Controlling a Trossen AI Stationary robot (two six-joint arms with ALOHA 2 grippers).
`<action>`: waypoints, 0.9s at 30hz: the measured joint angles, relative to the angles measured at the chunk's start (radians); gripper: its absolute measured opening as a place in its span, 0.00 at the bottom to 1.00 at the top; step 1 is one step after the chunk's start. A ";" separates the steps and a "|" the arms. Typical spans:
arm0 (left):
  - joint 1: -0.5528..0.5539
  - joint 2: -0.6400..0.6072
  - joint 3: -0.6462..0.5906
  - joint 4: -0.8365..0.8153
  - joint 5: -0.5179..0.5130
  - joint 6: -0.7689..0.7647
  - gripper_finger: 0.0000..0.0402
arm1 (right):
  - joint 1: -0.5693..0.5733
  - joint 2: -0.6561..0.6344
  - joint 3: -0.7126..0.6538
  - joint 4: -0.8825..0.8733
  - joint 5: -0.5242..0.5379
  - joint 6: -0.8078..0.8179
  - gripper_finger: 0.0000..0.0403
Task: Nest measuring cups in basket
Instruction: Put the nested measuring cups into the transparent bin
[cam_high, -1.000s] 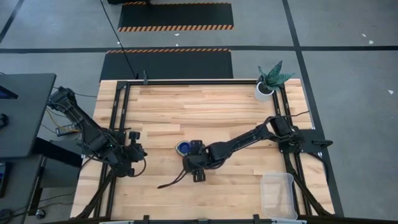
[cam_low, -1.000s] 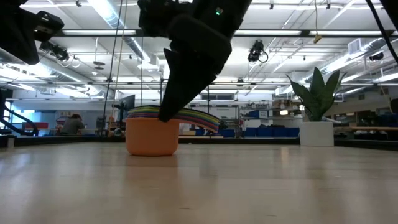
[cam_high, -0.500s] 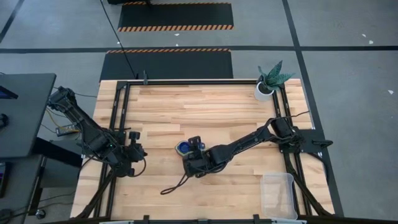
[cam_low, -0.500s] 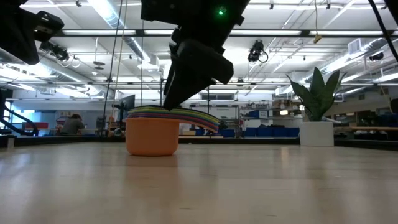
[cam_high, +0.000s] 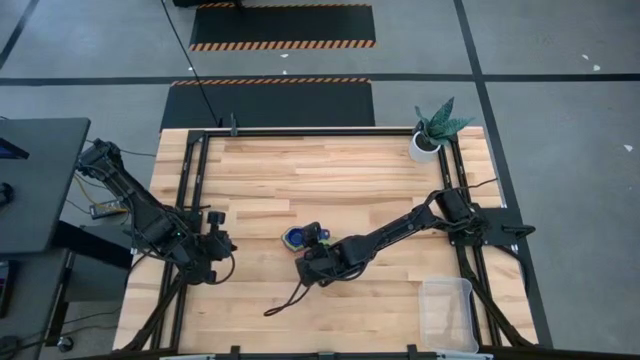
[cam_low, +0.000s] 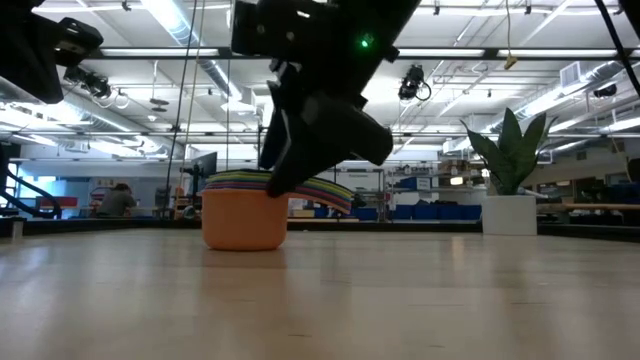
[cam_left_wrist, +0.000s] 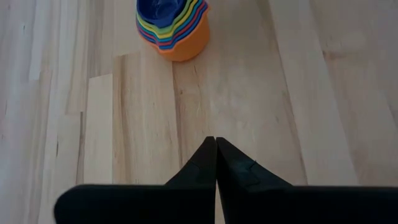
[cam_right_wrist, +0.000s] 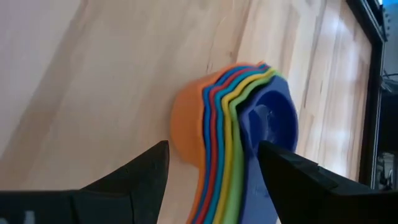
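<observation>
Cups (cam_high: 295, 238): nested in one stack, orange outermost, dark blue innermost, standing on the table (cam_high: 330, 180) near its middle; not in the basket. Basket (cam_high: 446, 312): clear bin at the table's front right corner, well apart from the stack. Right gripper (cam_right_wrist: 211, 163): just beside the stack, fingers (cam_right_wrist: 140, 171) spread either side of it, gripping nothing. Left gripper (cam_left_wrist: 216, 144): at the left edge, fingers pressed together, holding nothing. Plant (cam_high: 433, 128): back right corner.

Smooth plastic measuring cups (cam_left_wrist: 172, 28); matt pale wood table (cam_left_wrist: 261, 112).
</observation>
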 joint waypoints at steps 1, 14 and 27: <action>0.000 0.000 0.000 0.001 0.000 0.000 0.02 | 0.000 0.000 -0.005 0.006 0.000 -0.002 0.63; 0.000 0.000 0.000 0.013 0.000 0.000 0.02 | 0.000 0.000 -0.029 0.078 0.022 -0.178 0.63; 0.000 0.000 0.000 0.014 0.000 0.000 0.02 | -0.013 0.000 -0.029 0.038 0.022 -0.236 0.63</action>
